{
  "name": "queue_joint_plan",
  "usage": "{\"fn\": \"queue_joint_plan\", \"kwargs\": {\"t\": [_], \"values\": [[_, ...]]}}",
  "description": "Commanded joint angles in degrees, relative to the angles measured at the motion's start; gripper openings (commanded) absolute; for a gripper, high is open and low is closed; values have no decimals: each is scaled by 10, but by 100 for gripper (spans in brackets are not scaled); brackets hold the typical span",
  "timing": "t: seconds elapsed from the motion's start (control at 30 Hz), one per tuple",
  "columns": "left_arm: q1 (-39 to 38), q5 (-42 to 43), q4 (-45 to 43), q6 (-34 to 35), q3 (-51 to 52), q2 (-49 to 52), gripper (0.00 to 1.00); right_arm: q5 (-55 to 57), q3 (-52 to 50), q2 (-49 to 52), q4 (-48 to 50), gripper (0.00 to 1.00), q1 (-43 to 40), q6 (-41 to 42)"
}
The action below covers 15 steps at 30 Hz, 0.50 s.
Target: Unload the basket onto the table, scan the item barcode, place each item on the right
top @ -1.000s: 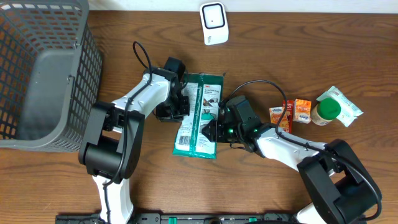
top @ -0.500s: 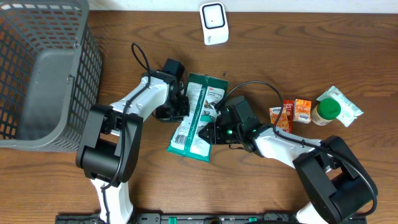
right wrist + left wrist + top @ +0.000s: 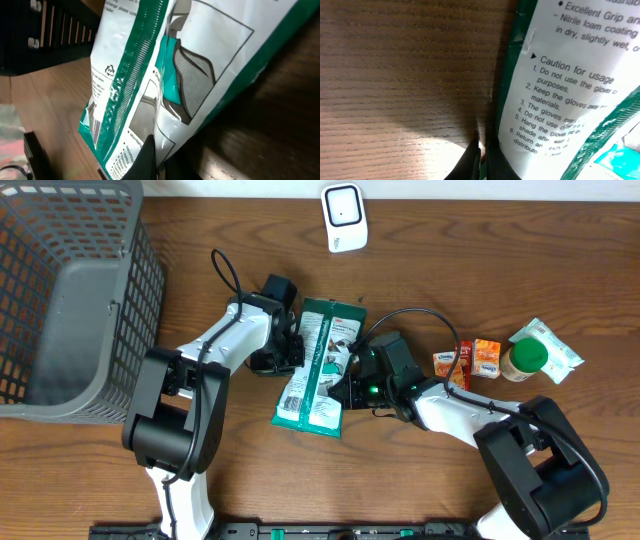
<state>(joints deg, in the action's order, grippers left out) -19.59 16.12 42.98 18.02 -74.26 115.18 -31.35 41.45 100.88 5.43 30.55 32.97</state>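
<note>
The glove package (image 3: 318, 368) lies mid-frame on the table (image 3: 440, 290). The left gripper (image 3: 294, 350) is clenched on its left edge and the right gripper (image 3: 345, 388) on its right edge. Grasping looks done. Presenting the barcode, visible here, to the scanner (image 3: 344, 218) at top centre remains.

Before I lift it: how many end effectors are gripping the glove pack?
2. The left end effector pinches the left edge of the glove pack. The right end effector pinches its right edge. From overhead both contacts are partly hidden.
</note>
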Motion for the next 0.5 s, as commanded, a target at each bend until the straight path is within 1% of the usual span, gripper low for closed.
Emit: {"fn": "queue_joint_plan", "kwargs": {"t": [0.0,0.13,0.33,0.37,0.43,0.47], "values": [[-5,-8,-3,1,28,27,8,-15,-3,4,2,1,-1,-33],[-5,-8,-5,1,28,17,8,-17,-3,4,-5,1,-2,-37],[-5,-8,-11,5,28,2,8,12,-3,4,-23,16,-2,-27],[-8,-8,-11,5,28,4,8,27,-3,4,-17,27,-2,-10],[-10,-8,-14,5,30,5,8,42,-3,4,-8,49,-2,-2],[-11,-8,-16,5,31,5,8,44,-3,4,-3,57,-2,-3]]}}
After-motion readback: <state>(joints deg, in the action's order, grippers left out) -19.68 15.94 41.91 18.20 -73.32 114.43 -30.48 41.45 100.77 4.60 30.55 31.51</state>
